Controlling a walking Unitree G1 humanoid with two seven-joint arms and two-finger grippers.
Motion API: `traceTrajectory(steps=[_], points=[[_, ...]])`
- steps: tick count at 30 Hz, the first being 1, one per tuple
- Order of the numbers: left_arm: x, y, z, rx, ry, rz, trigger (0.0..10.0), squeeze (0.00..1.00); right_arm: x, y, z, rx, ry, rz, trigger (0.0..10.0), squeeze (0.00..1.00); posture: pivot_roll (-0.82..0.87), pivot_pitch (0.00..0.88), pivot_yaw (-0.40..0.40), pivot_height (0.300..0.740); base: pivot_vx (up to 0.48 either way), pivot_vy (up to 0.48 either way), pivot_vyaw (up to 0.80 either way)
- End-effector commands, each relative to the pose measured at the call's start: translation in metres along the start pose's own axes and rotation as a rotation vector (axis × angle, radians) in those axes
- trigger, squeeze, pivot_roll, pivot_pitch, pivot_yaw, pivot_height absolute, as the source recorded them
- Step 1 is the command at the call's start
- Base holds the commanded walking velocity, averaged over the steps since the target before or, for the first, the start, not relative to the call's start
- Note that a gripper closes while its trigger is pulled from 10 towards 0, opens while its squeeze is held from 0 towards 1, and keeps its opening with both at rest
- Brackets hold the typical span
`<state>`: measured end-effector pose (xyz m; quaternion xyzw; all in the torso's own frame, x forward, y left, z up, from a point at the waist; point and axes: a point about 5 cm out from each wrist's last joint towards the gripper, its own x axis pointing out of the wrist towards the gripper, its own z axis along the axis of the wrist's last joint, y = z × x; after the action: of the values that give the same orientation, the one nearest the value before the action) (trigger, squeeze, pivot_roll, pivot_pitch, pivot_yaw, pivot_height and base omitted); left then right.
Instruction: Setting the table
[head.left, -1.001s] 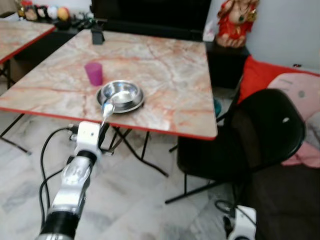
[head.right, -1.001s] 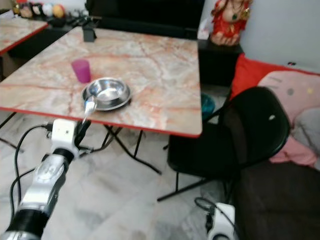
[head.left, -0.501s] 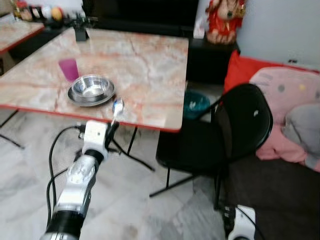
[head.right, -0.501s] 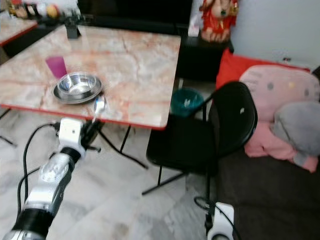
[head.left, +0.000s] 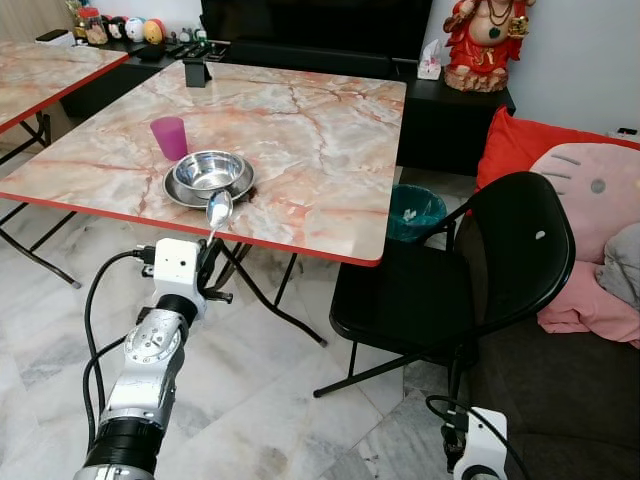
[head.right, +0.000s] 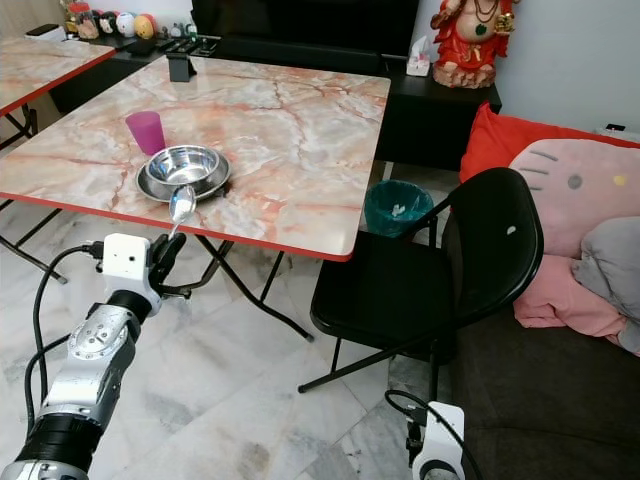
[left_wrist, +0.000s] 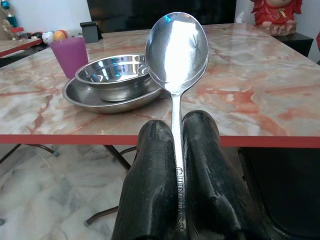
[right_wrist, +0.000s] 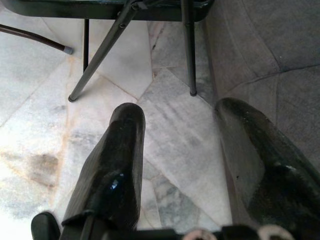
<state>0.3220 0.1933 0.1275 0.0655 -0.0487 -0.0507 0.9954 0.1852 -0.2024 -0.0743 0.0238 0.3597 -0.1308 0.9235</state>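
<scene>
My left gripper (head.left: 208, 255) is shut on the handle of a steel spoon (head.left: 218, 211), (left_wrist: 176, 55), held upright just in front of the marble table's red front edge (head.left: 260, 236). On the table, close behind the spoon, a steel bowl (head.left: 208, 171) sits in a steel plate (head.left: 180, 193). A pink cup (head.left: 169, 137) stands just behind and left of them. My right gripper (right_wrist: 177, 145) hangs low at the right, open over the floor tiles beside the chair's legs (right_wrist: 102, 47).
A black folding chair (head.left: 455, 285) stands at the table's right front corner. Behind it a green bin (head.left: 413, 211) sits on the floor, and a dark sofa (head.left: 560, 400) with cushions fills the right. A second marble table (head.left: 45, 75) stands at the left.
The camera has swung about and steadied, so the table sits more centrally. The spoon stays in my left gripper, now just in front of the bowl and plate.
</scene>
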Motion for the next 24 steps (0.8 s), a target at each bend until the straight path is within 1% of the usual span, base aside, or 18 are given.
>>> traceTrajectory(steps=[1, 6, 15, 18, 24], points=[[0.0024, 0.0008, 0.0047, 0.007, -0.014, 0.002, 10.0, 0.00, -0.0001, -0.0008, 0.0006, 0.005, -0.007, -0.002, 10.0, 0.00, 0.02, 0.000, -0.041, 0.740, 0.251, 0.000, 0.00], [0.0028, 0.0042, 0.0051, 0.015, -0.011, 0.017, 10.0, 0.00, 0.0001, 0.0000, 0.0008, 0.004, -0.006, 0.003, 10.0, 0.00, 0.03, 0.000, -0.045, 0.740, 0.266, 0.000, 0.00], [0.0050, 0.0037, 0.0065, 0.016, -0.015, 0.012, 10.0, 0.00, -0.0001, 0.0022, 0.0000, -0.005, -0.001, 0.014, 10.0, 0.00, 0.03, 0.000, -0.044, 0.740, 0.278, 0.000, 0.00], [0.0057, 0.0022, 0.0070, 0.016, -0.017, 0.003, 10.0, 0.00, -0.0003, 0.0026, -0.0006, -0.006, 0.001, 0.017, 10.0, 0.00, 0.03, 0.000, -0.044, 0.740, 0.285, 0.000, 0.00], [0.0064, -0.0050, 0.0099, -0.017, -0.036, -0.059, 10.0, 0.00, -0.0008, 0.0018, -0.0023, -0.006, 0.009, 0.017, 10.0, 0.00, 0.03, 0.000, -0.044, 0.740, 0.281, 0.000, 0.00]])
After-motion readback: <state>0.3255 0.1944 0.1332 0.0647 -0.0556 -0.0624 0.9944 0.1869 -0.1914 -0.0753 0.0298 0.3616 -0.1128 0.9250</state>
